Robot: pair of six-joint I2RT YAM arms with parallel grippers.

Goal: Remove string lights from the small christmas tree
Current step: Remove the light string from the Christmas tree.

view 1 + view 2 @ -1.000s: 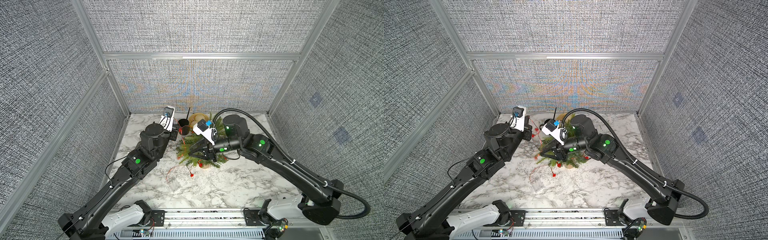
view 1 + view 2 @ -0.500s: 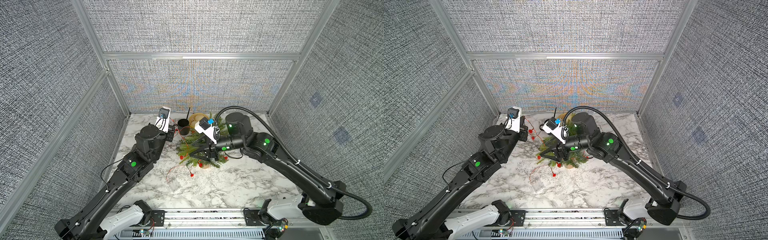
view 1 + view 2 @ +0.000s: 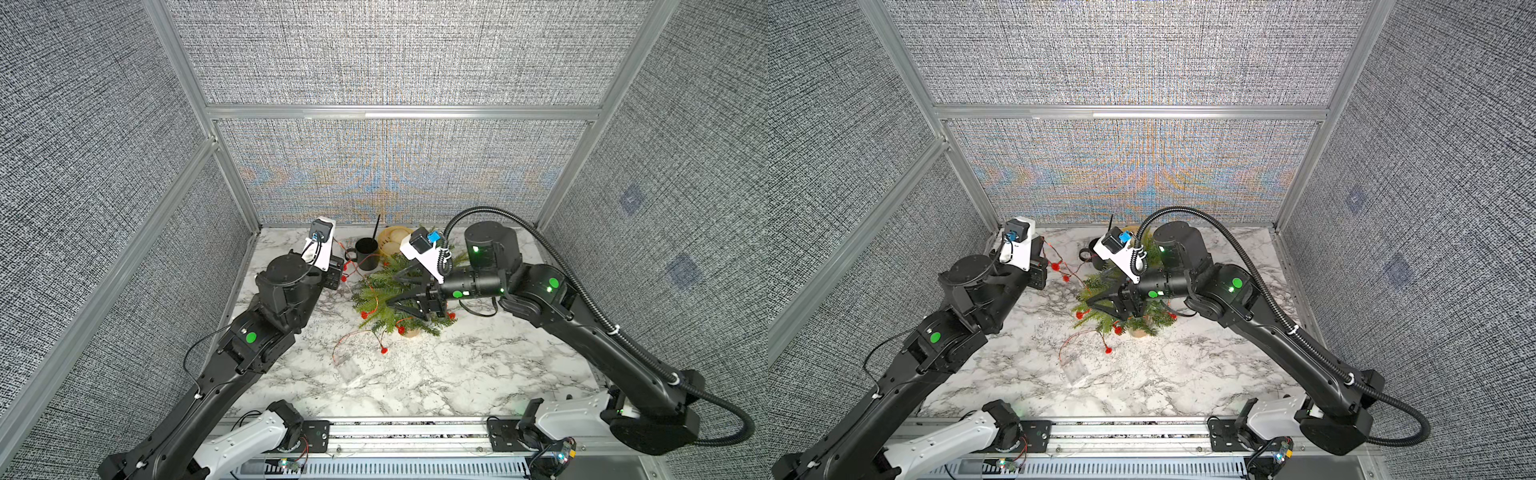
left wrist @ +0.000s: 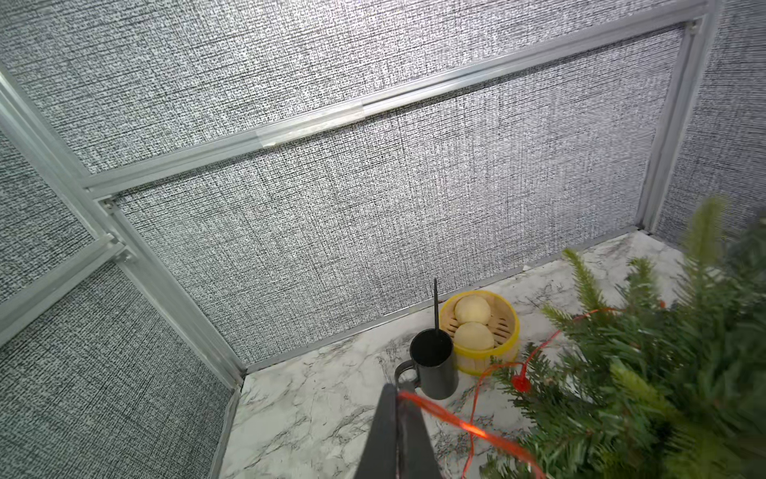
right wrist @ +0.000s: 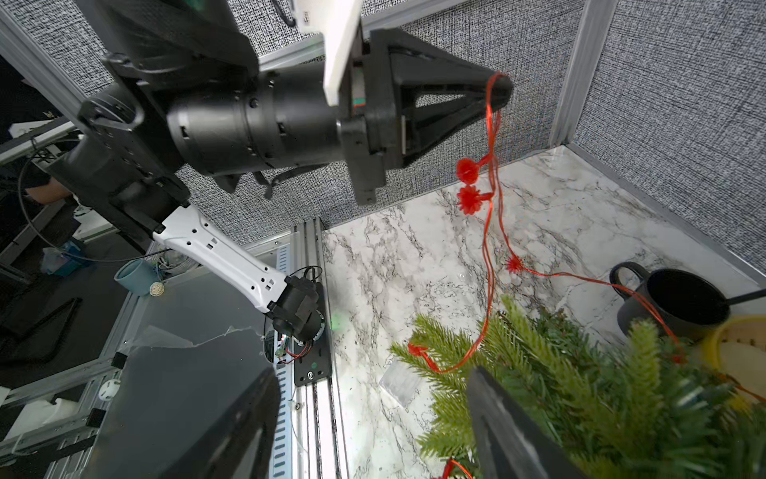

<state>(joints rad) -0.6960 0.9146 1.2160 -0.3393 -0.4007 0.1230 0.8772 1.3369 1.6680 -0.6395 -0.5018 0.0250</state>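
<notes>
Where the bench (image 3: 478, 365) meets the back wall, a black mug (image 4: 435, 365) stands with a thin black stick (image 4: 436, 307) leaning in it, perhaps a spoon handle. Just beside the mug is a yellow steamer basket (image 4: 485, 361) holding two pale buns (image 4: 472, 309). The small christmas tree (image 3: 376, 291) stands in front of them on its tan base (image 3: 411, 332), and its fronds partly hide the basket in both top views.

The left end effector (image 5: 499, 89) is clenched on the string lights (image 5: 470, 199) and is raised above the bench beside the mug. From its tip the red wire hangs down, with two bulbs close under it, then runs into the fronds near the mug. More wire loops through the tree and trails onto the bench to the clear battery box (image 3: 348, 368), which lies flat on the robot's side of the tree.

The right end effector (image 3: 394, 292) is released, its jaws spread wide over the tree with only fronds between them.
</notes>
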